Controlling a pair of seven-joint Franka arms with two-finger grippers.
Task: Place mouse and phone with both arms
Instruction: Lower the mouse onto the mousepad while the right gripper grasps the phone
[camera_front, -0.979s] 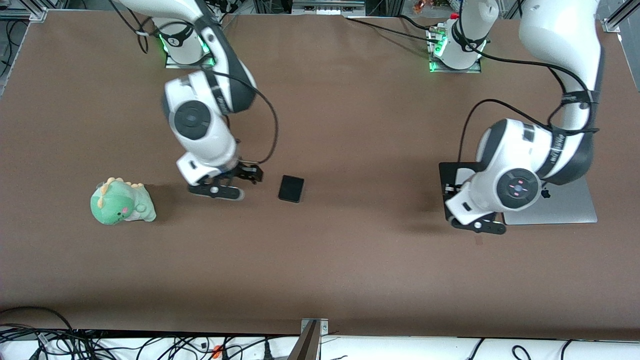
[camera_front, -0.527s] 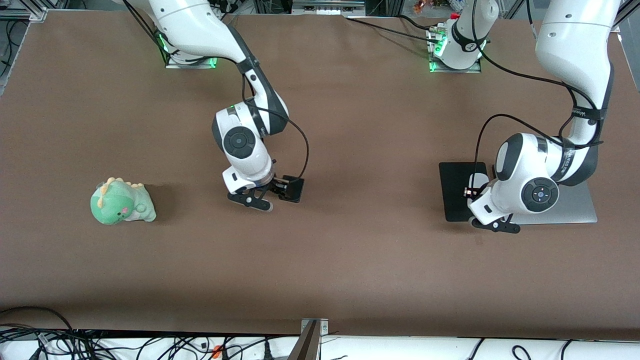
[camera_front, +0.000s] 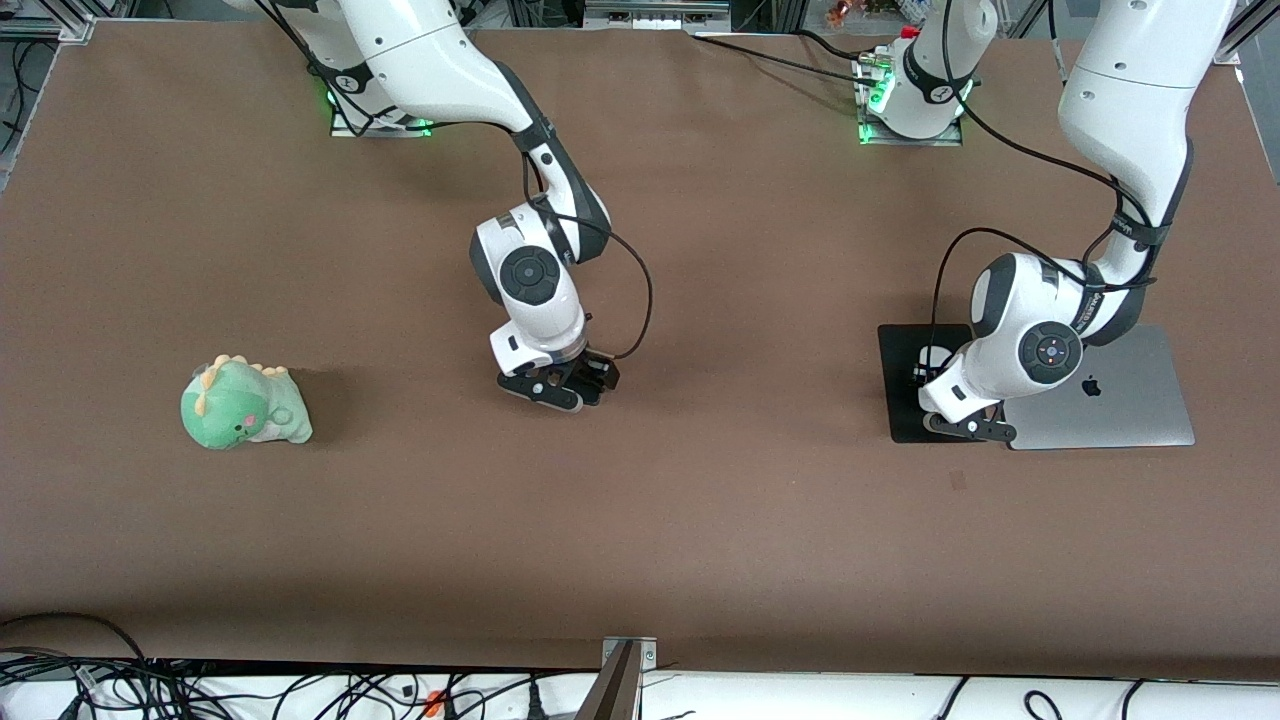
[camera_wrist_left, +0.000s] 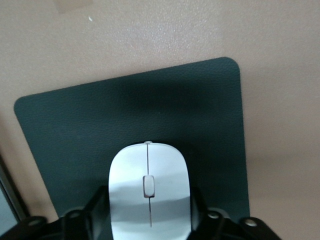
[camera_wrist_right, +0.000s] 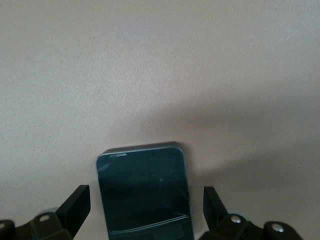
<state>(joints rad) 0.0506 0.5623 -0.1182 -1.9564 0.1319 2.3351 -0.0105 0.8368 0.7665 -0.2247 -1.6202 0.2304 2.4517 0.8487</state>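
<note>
The white mouse (camera_wrist_left: 149, 190) lies on the black mouse pad (camera_wrist_left: 75, 125). My left gripper (camera_wrist_left: 149, 200) is low over it, open, with one finger close along each side of the mouse. In the front view this gripper (camera_front: 940, 385) covers most of the mouse (camera_front: 935, 357) on the pad (camera_front: 900, 405). The black phone (camera_wrist_right: 145, 192) lies flat on the brown table. My right gripper (camera_wrist_right: 146, 190) is open and straddles it, with a gap between each finger and the phone's edges. In the front view the right gripper (camera_front: 572, 385) hides nearly all of the phone.
A silver laptop (camera_front: 1120, 400), closed, lies beside the mouse pad toward the left arm's end of the table. A green plush dinosaur (camera_front: 243, 405) sits toward the right arm's end. A strip of tape (camera_wrist_left: 72, 5) is on the table by the pad.
My right gripper moved from beside the phone to directly over it and came down. My left gripper lowered the mouse onto the mouse pad and began to open.
</note>
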